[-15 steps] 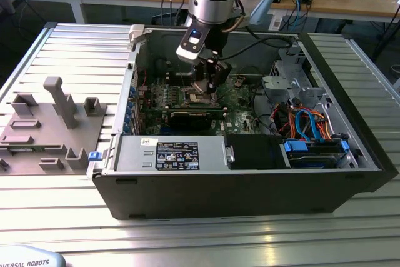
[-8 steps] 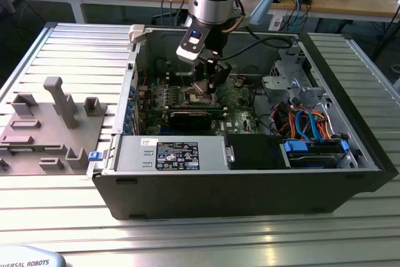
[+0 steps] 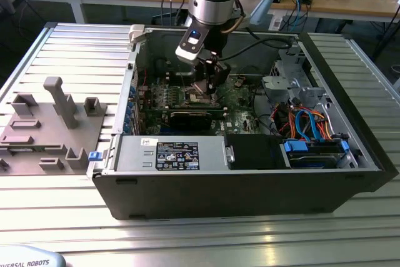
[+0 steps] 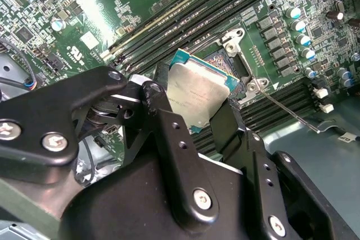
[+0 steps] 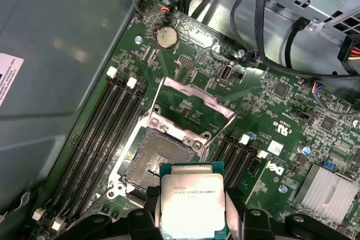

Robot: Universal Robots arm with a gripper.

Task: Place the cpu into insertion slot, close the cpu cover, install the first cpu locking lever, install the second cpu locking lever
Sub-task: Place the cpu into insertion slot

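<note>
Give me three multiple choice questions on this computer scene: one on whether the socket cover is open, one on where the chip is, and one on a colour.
1. How does the cpu cover stand at the insertion slot? A: shut flat. B: swung open. C: taken away.
2. Where is the cpu? A: seated in the slot. B: held by the gripper. C: on the table outside the case.
3. What colour is the circuit board? A: green. B: blue. C: red.

Answers:
1. B, the frame tilts up and the slot's dark contacts lie bare.
2. B, the gripper clamps the chip's edges close by the slot.
3. A, the board is green in both wrist views.
</note>
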